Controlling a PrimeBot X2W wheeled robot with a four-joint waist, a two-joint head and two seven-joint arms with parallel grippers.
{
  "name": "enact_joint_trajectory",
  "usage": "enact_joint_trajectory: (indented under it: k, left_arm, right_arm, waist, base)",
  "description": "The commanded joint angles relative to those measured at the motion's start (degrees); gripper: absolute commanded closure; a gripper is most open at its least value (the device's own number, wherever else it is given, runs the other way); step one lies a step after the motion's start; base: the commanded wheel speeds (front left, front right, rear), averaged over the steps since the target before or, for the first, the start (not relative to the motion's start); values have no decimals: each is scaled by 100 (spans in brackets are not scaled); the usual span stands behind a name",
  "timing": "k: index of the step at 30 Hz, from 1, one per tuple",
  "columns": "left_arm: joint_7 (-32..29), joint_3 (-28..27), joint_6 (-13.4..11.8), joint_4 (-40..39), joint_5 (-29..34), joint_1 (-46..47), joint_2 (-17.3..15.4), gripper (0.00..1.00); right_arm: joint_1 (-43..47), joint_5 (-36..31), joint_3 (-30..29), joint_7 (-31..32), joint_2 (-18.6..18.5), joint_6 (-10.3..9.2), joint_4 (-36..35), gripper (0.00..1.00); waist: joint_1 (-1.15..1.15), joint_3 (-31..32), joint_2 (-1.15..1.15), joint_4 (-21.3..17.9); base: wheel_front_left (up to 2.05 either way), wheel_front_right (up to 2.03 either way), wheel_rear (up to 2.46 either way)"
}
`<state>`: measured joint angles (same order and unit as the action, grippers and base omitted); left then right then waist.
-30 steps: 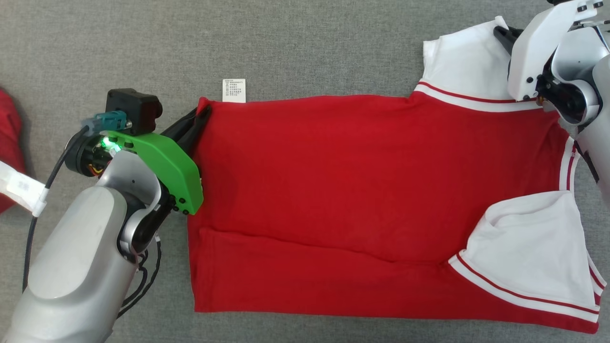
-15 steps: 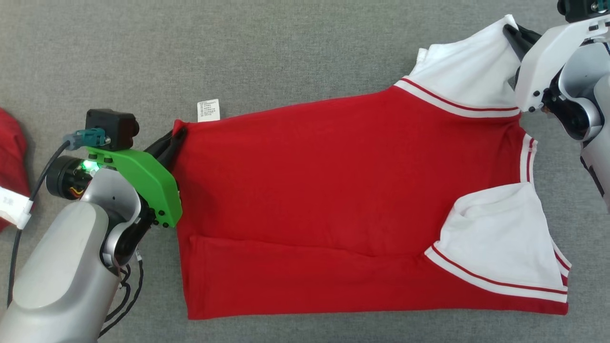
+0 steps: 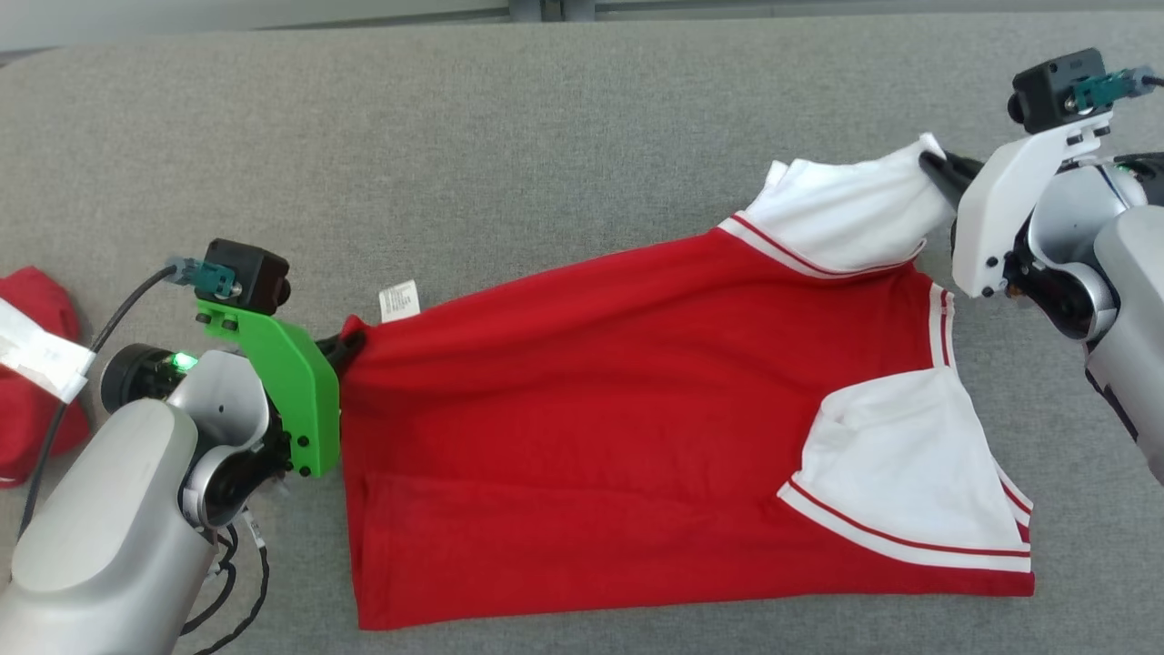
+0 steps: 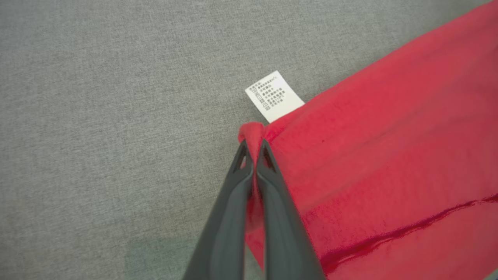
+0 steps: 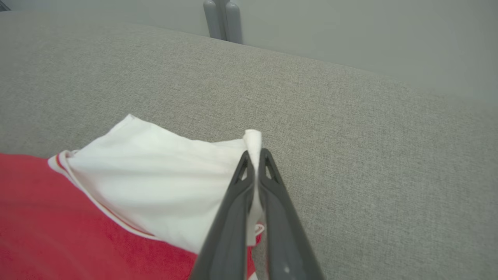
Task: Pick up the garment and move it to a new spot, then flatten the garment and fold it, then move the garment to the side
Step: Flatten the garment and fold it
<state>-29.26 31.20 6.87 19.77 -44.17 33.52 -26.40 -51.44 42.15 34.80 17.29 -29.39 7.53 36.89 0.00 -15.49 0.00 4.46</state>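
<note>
A red garment with white sleeves is shown spread across a grey, fabric-covered bench, gripped at two far corners. The left hand is closed narrowly on a pinch of red cloth at the hem corner, just beside a white care label that juts from the garment's edge onto the bench. The right hand is clamped on the tip of the upper white sleeve, with a fold of white cloth squeezed between its two dark fingers.

Between the two grips the garment's far edge is drawn into a slanting line, higher at the right of the head view, and shallow wrinkles are seen running along the red body. The near part of the garment is laid on the bench, with a crease marked across it above the near hem. The second white sleeve, trimmed with red and white stripes, is seen lying over the red body at the lower right.

A green bracket topped by a small black camera is carried on the left wrist, and a white bracket on the right. At the left edge of the head view, well apart from the garment, a heap of red cloth is crossed by a white strip.
</note>
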Motion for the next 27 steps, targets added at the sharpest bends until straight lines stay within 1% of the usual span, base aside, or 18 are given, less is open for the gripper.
enact_joint_trajectory:
  k: [1,5,10,13,18,22,27]
  left_arm:
    - [-160,34,21,30,-148,27,-79,100]
    - [-639,130,53,59,-529,-40,-182,100]
    - [-983,222,57,72,-813,-133,-331,100]
    - [-1185,312,60,49,-979,-182,-366,100]
    - [-1551,494,62,2,-1173,-285,-523,100]
    - [-1852,593,55,32,-1345,-341,-573,100]
    - [-1977,663,56,39,-1481,-431,-574,100]
  right_arm:
    - [161,89,71,101,-61,-8,-26,100]
    - [379,267,241,327,-218,-8,-98,100]
    - [673,545,445,667,-418,-8,-255,100]
    - [848,691,557,911,-541,-8,-392,100]
    - [1087,870,662,1251,-752,-9,-645,100]
    - [1262,968,682,1497,-847,-9,-773,100]
    - [1507,1059,686,1781,-901,-9,-877,100]
  waist:
    - [0,371,0,-114]
    - [0,647,0,-188]
    - [0,869,0,-250]
    - [0,917,0,-281]
    - [0,947,0,-331]
    - [0,981,0,-352]
    - [0,1009,0,-382]
  base:
    - [0,0,0]
    - [0,0,0]
    - [0,0,0]
    - [0,0,0]
    - [0,0,0]
    - [0,0,0]
    - [0,0,0]
